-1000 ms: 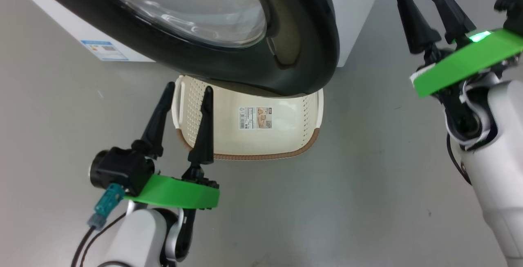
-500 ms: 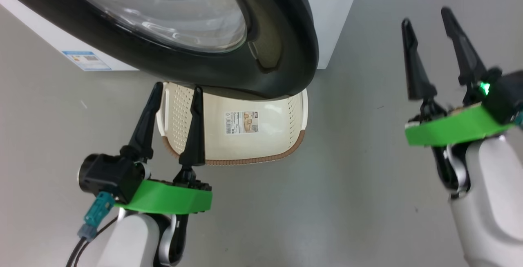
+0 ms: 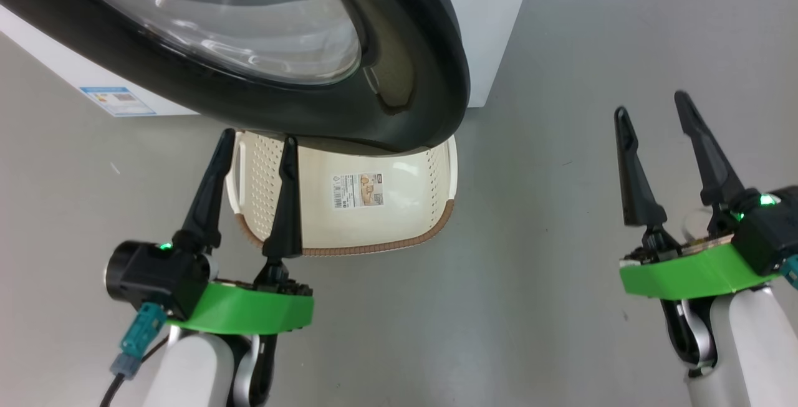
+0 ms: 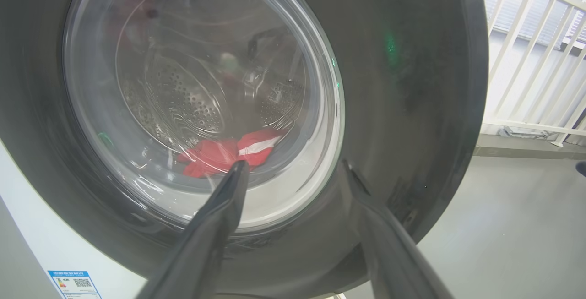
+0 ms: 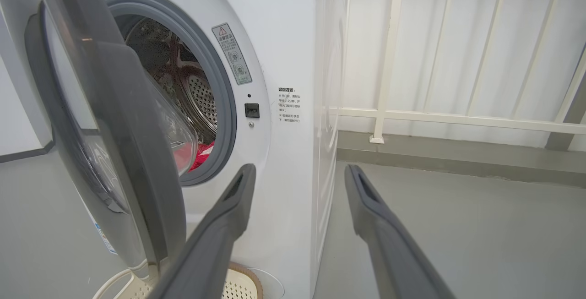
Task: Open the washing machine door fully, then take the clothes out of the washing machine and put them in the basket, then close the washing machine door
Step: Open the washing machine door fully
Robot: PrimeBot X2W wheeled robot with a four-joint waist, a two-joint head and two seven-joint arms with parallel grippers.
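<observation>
1. My L gripper [image 3: 259, 137]: released, fingers spread, nothing btwn them. It sits low-left in the head view, tips aimed up toward the washing machine door [image 3: 249, 39].
2. L wrist view: one of my fingers [image 4: 215, 225] crosses the lower glass, the other crosses the black rim. Touching the door or just short of it, I can't tell.
3. My R gripper [image 3: 650, 103]: also released, fingers apart, holding nothing. It's over bare grey floor [image 3: 530, 282], to the R of the washing machine [image 3: 499, 14] and well apart from the door.
4. The door is part-way open. The R wrist view shows it swung out from the front, w/ a gap to the grey gasket [image 5: 226, 120] and the steel drum [image 5: 201, 97] behind.
5. The clothes [image 4: 224, 154]: red w/ a white stripe, lying at the bottom of the drum, seen thru the glass. A red bit also shows low in the opening in the R wrist view.
6. The basket [image 3: 374, 248]: upright on the floor just in front of the machine. In the head view the door's lower rim overhangs its far side and my L fingers overlap its L end. A sticker [image 3: 357, 191] shows on its bottom.
7. Misc: blue label [image 3: 117, 100] low on the machine's front; warning label [image 5: 232, 54] and printed text [image 5: 288, 105] beside the opening; white railing [image 5: 389, 61] behind, R of the machine.
</observation>
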